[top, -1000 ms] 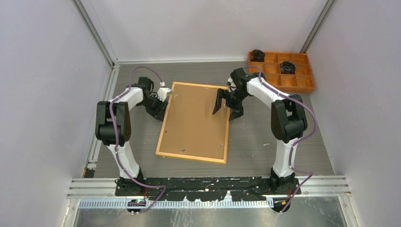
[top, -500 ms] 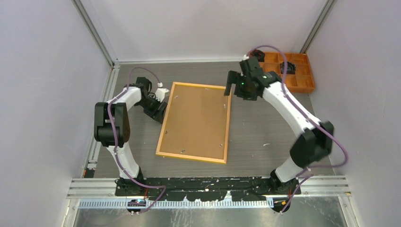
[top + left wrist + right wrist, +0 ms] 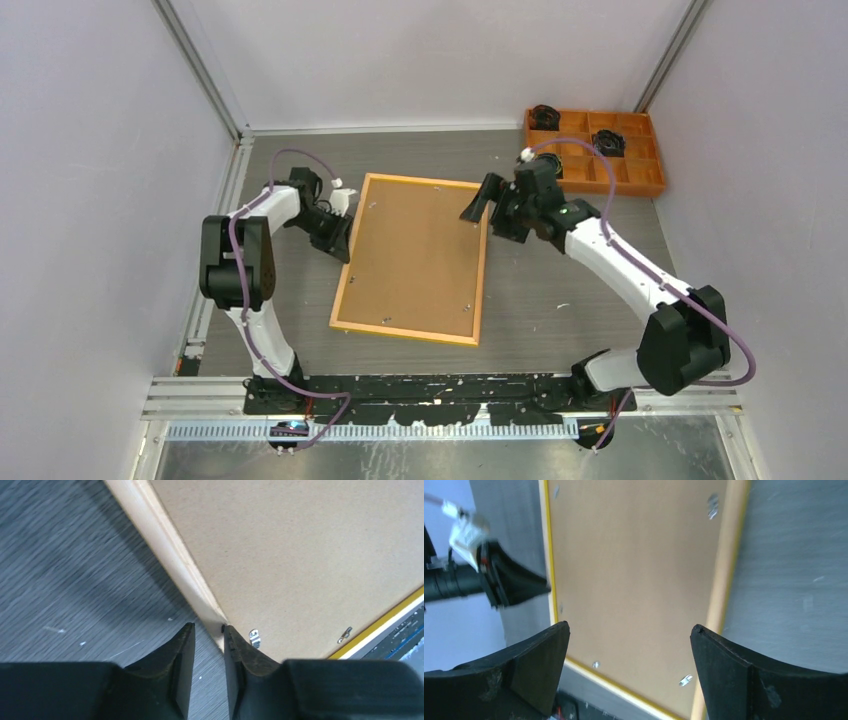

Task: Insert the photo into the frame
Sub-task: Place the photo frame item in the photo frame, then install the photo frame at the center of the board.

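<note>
The frame (image 3: 405, 332) lies back up in the middle of the table, its light wood rim (image 3: 165, 545) around a brown backing board (image 3: 415, 255) held by small metal clips (image 3: 255, 637). The photo is hidden. My left gripper (image 3: 343, 232) sits low at the frame's far left edge. Its jaws (image 3: 208, 626) stand a narrow gap apart with bare table between them, and the right fingertip (image 3: 231, 632) touches the rim. My right gripper (image 3: 483, 215) hovers over the frame's far right corner, wide open (image 3: 630, 627) and empty.
An orange compartment tray (image 3: 620, 187) with black items (image 3: 607, 142) sits at the back right. White walls close in left, right and behind. The left gripper's tip (image 3: 519, 582) shows across the board in the right wrist view.
The right arm rose over the frame's far right corner, elbow now far right. The left gripper stayed at the left edge and its jaws narrowed.
</note>
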You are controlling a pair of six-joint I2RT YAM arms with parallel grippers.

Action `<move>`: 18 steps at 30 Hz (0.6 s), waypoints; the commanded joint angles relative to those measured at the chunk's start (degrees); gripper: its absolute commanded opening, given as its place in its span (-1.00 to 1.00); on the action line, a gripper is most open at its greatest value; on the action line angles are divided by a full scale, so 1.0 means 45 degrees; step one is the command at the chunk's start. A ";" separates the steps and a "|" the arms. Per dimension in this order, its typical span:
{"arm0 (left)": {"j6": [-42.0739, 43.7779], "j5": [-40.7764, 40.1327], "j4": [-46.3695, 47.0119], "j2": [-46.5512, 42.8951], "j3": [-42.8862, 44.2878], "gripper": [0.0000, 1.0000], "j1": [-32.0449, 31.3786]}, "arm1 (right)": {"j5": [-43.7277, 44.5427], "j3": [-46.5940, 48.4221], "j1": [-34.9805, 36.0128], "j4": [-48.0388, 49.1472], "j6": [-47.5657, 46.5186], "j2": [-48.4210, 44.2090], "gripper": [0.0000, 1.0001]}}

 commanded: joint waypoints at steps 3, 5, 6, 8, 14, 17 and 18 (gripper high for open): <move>-0.0663 0.1255 -0.0471 0.0288 0.0068 -0.58 -0.0325 | -0.0539 -0.0999 0.2737 0.3319 0.1913 0.0605 0.65; -0.0755 0.1425 -0.0490 0.0410 0.0068 -0.63 -0.0368 | -0.0389 -0.0920 0.3681 0.4052 0.2164 0.1521 0.56; -0.0821 0.1552 -0.0506 0.0470 0.0085 -0.65 -0.0381 | -0.0316 -0.0768 0.4131 0.4344 0.2212 0.2072 0.55; -0.0869 0.1753 -0.0575 0.0572 0.0121 -0.70 -0.0372 | -0.0322 -0.0339 0.4874 0.4976 0.2280 0.3147 0.50; -0.0722 0.2399 -0.0935 0.0760 0.0151 -0.75 -0.0372 | -0.1025 0.1161 0.6150 0.6623 0.2840 0.5948 0.42; -0.0709 0.2557 -0.0967 0.0821 0.0146 -0.76 -0.0373 | -0.1293 0.1608 0.6594 0.7337 0.3110 0.6913 0.34; -0.0718 0.2587 -0.0978 0.0808 0.0134 -0.76 -0.0372 | -0.1318 0.1770 0.6712 0.7505 0.3136 0.7266 0.33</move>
